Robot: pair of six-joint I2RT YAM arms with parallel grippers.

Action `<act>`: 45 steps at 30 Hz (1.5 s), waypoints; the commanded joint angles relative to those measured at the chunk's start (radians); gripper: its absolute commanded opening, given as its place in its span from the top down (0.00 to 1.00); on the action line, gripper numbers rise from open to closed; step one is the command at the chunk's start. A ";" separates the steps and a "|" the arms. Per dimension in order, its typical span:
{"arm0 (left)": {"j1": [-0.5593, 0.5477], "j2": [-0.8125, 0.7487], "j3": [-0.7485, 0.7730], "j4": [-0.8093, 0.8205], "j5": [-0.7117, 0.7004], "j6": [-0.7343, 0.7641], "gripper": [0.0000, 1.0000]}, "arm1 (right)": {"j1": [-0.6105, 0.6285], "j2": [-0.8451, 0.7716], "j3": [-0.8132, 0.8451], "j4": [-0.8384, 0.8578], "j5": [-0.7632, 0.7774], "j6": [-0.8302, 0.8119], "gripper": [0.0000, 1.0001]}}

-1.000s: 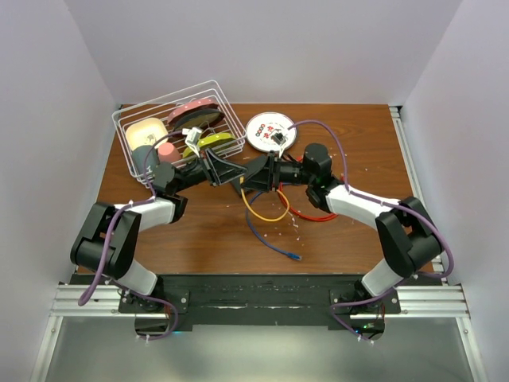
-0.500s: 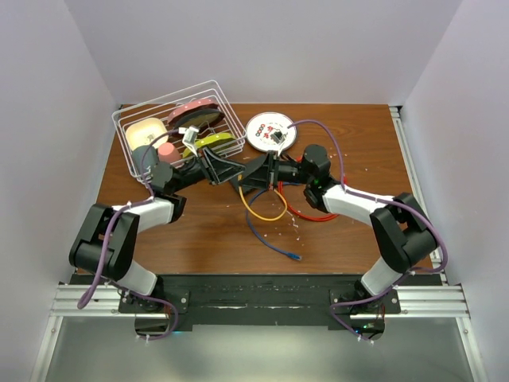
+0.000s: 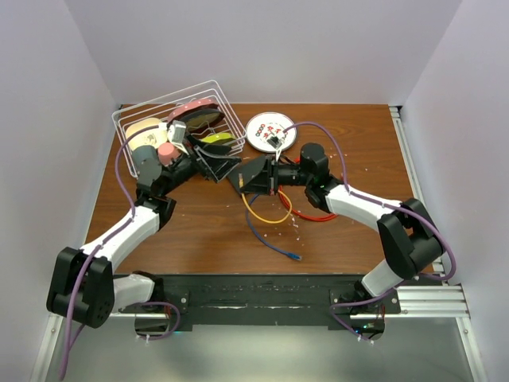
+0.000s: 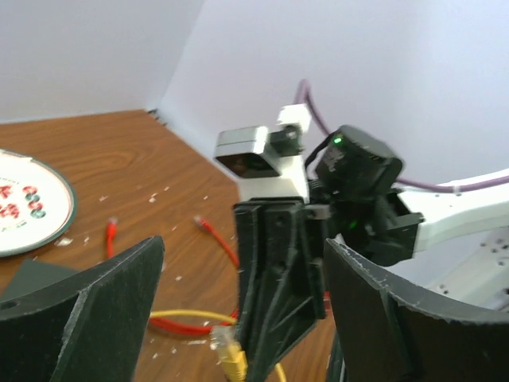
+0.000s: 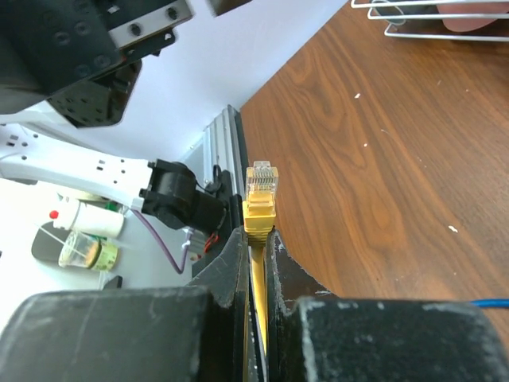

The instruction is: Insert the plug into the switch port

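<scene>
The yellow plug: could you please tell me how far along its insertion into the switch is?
Done: the right jaws are shut on the yellow plug, tip exposed. In hand: it hangs above the table; the left jaws stand open. Left: reaching the switch, not clearly visible, and pushing it in.

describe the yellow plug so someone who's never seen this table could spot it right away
On the brown table, look mid-table, just right of the white wire basket. There the right gripper is shut on the yellow cable, its clear plug poking out beyond the gripper. The red cable and blue cable lie loose; only this one is held.
</scene>
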 commanded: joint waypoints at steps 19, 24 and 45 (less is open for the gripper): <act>-0.001 -0.026 0.018 0.001 0.300 0.125 0.44 | 0.002 -0.083 0.241 -0.317 -0.272 -0.232 1.00; -0.003 -0.025 0.001 0.066 0.320 0.087 0.55 | 0.003 -0.086 0.241 -0.303 -0.266 -0.215 1.00; -0.026 0.023 0.006 0.143 0.340 0.013 0.52 | 0.006 -0.107 0.239 -0.245 -0.266 -0.158 1.00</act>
